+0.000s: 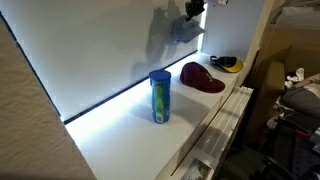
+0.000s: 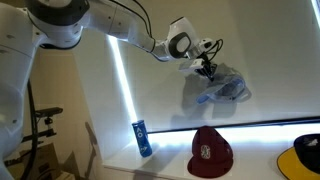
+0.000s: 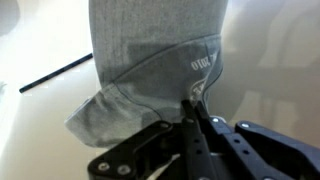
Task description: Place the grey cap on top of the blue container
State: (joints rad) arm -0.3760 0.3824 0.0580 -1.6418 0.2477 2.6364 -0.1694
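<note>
My gripper (image 2: pixel 208 68) is shut on the grey cap (image 2: pixel 224 88) and holds it high in the air in front of the white wall. The cap hangs below the fingers; in the wrist view the cap (image 3: pixel 150 50) fills the upper frame, its edge pinched between the closed fingers (image 3: pixel 196 112). In an exterior view the cap (image 1: pixel 183 28) hangs near the top, above and behind the blue container (image 1: pixel 160 96). The blue container stands upright on the white counter, with a green-yellow label; it also shows small at the lower left (image 2: pixel 143 138).
A dark red cap (image 1: pixel 202 77) lies on the counter beyond the container, also seen in an exterior view (image 2: pixel 210 150). A yellow and black cap (image 2: pixel 303 153) lies further along. The counter edge (image 1: pixel 215 125) drops off to cluttered floor space.
</note>
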